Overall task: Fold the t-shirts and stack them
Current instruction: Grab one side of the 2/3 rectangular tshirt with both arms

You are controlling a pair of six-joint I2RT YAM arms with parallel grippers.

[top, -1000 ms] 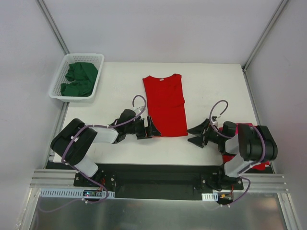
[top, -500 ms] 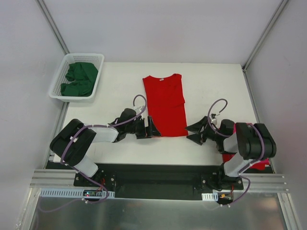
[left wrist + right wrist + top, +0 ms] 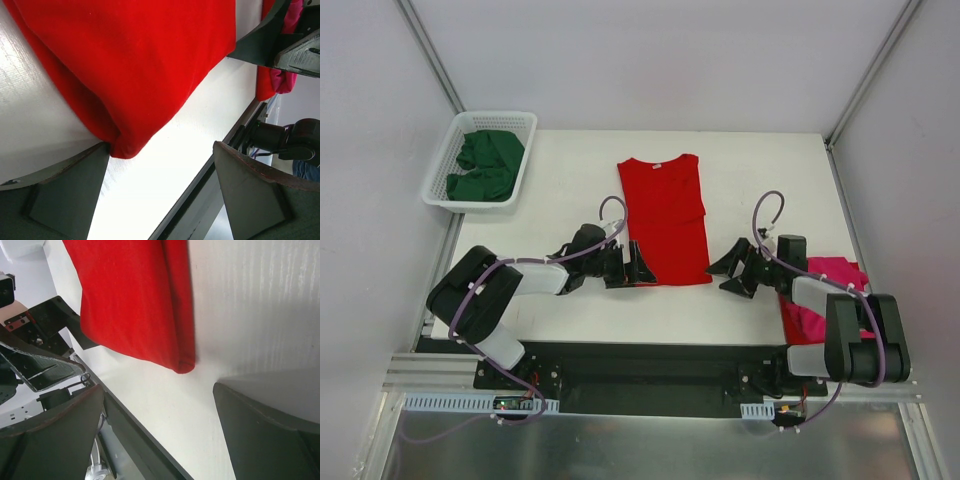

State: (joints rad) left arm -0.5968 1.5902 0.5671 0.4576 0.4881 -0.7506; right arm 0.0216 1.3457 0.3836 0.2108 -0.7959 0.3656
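Top view, count: 2 bright red cloth t-shirts, 1 magenta-pink cloth t-shirt, 1 white plastic lattice basket, 2 grippers. The dark green cloth t-shirts are bundled in the basket, so I can't tell how many there are.

One red t-shirt lies flat mid-bench as a long narrow strip, collar at the far end, hem toward the arms. The basket sits on the far-left corner of the white bench. The pink shirt is bunched on the other red one at the near-right edge, partly under the right arm.

The left gripper is low at the red hem's near-left corner, jaws spread. The right gripper is just off the near-right corner, jaws spread, holding nothing.

Open room: bare bench on both sides of the flat red shirt, beyond its collar, and in a thin strip between the hem and the near edge.

Left wrist view: jaws are wide apart. The red hem corner sits right against the tip of one finger, not pinched. The rest of the space between the jaws is bare bench, and the bench's near edge runs close past the corner. The right gripper and some pink cloth show top right.

Right wrist view: jaws are wide apart and nothing is held. The red corner, a doubled fold edge, lies near the jaws and clear of both fingers. There is bare bench to the right of it and the left gripper is at the left.
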